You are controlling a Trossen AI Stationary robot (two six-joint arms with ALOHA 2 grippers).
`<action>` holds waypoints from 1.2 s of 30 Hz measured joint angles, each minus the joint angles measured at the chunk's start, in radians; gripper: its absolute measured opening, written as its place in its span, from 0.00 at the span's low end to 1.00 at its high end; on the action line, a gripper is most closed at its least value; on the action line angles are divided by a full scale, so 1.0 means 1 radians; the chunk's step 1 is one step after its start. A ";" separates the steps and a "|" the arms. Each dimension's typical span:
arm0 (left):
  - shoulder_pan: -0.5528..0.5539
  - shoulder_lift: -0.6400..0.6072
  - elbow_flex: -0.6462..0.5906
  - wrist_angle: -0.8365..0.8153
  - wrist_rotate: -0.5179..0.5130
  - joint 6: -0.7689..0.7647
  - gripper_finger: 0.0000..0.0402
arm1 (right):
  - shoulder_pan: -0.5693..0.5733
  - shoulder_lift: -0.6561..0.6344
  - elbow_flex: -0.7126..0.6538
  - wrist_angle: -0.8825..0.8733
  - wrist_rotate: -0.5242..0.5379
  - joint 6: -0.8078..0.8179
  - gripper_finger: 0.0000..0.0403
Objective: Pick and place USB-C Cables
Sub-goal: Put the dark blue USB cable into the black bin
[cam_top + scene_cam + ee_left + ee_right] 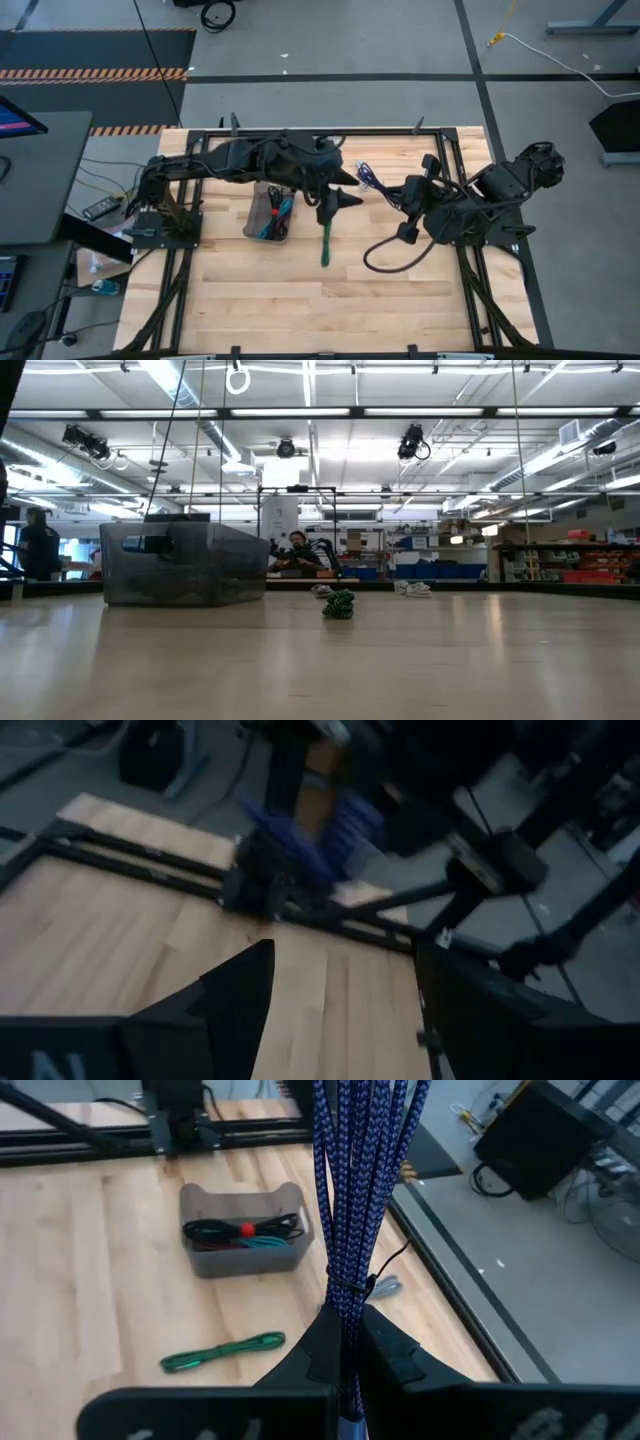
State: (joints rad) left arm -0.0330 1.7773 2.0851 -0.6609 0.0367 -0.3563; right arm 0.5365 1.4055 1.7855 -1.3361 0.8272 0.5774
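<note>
A pale wooden desk [300, 300] carries a grey rectangular plastic tray [252, 218] that already holds a few bundled cables, 1 black with a red tie and 1 teal. A green braided cable bundle [326, 245] lies loose on the desk just beside the tray. The right tool [345, 1342] is pressed together on a purple braided USB-C cable bundle [355, 1190], pinching it at its tied waist so the strands fan out beyond the grip, lifted above the far side of the desk, well apart from the tray. These bundles look light, soft and floppy, not fragile; the tied middle seems the surest place to take hold, since loose ends would sag. The left tool [340, 1010] is spread wide and empty, its arm stretched across the desk, poised beside the purple bundle
</note>
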 joint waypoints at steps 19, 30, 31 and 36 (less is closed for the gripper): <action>0.066 0.063 0.002 0.149 -0.001 0.065 0.63 | -0.019 0.001 0.000 0.060 -0.017 0.006 0.04; 0.084 0.075 0.000 0.155 -0.006 0.063 0.26 | -0.021 0.001 0.000 0.058 -0.012 0.006 0.04; 0.084 0.075 0.001 0.157 -0.006 0.071 0.18 | -0.021 0.001 0.000 0.056 -0.010 0.006 0.04; 0.083 0.075 0.001 0.177 -0.016 0.106 0.07 | -0.021 0.000 0.000 0.057 -0.005 0.006 0.04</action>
State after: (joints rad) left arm 0.0502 1.8526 2.0865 -0.4839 0.0212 -0.2498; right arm 0.5156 1.4055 1.7851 -1.2795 0.8218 0.5838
